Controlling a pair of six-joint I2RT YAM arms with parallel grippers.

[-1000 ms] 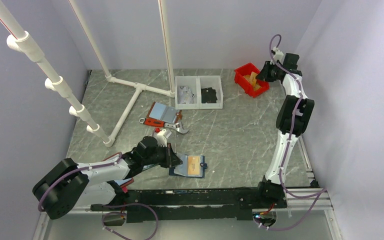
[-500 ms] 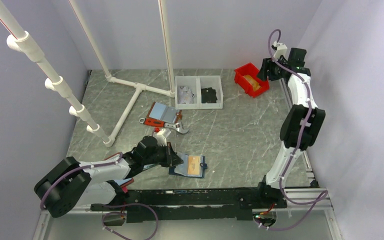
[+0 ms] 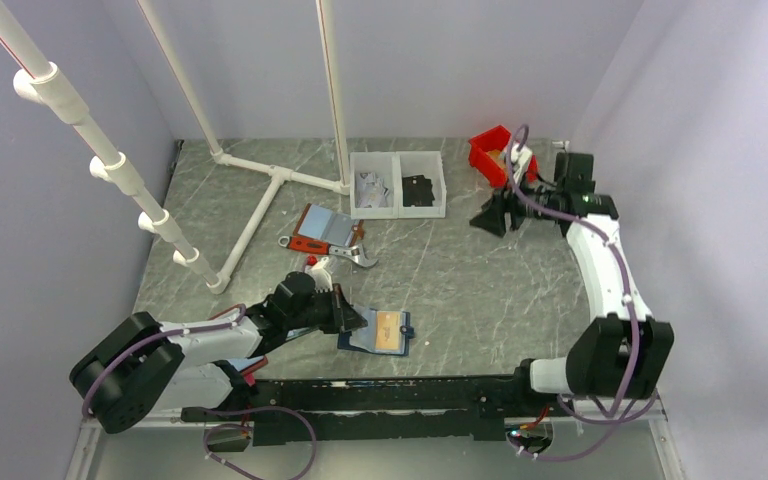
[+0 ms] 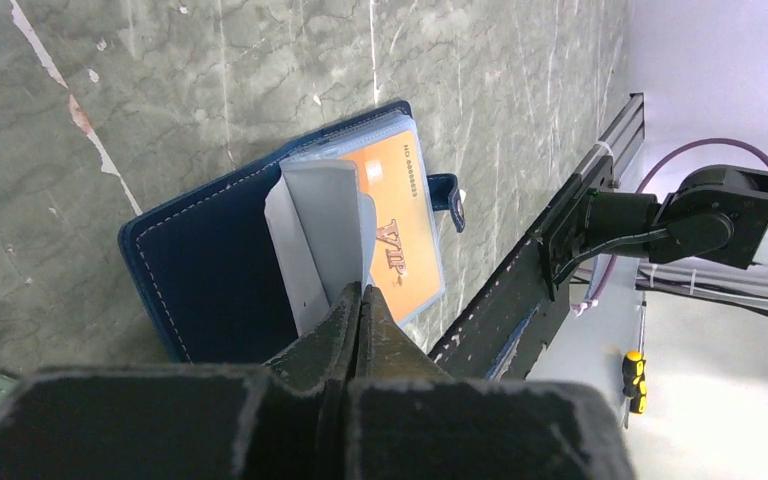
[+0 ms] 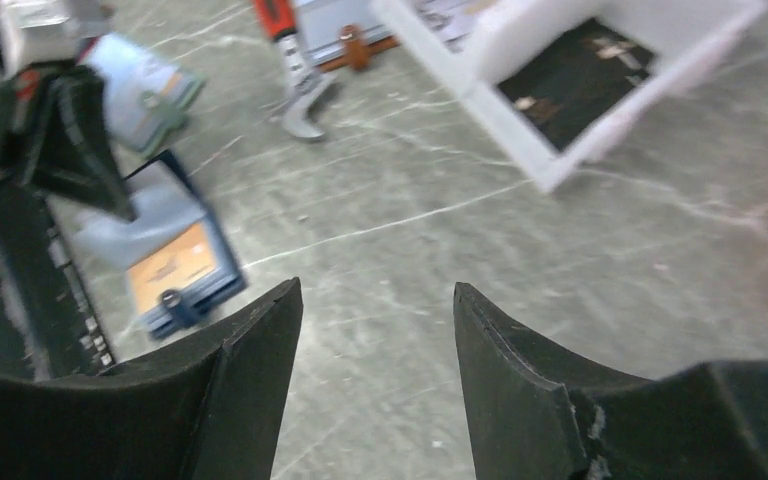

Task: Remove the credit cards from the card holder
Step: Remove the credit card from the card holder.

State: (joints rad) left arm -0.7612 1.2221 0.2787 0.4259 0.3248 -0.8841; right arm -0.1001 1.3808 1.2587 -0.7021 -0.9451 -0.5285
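My left pincer [image 3: 352, 318] is clenched on the grey inner flap [image 4: 315, 235] of the card holder [image 3: 380, 332], which lies open on the desk [image 3: 460, 280] near my bases. The orange credit card [image 4: 405, 235] sits in its pocket, not out yet. Step looks like bracing the holder for extraction. My right pincer [image 3: 490, 215] hangs released and empty, well apart; next it should reach over and pinch the card's free edge.

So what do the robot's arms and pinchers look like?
The left arm and right arm have white links joined by chunky black joints, with thin purple cables looping along them. The left gripper and right gripper are black, each with two pointed, wedge-shaped fingers.
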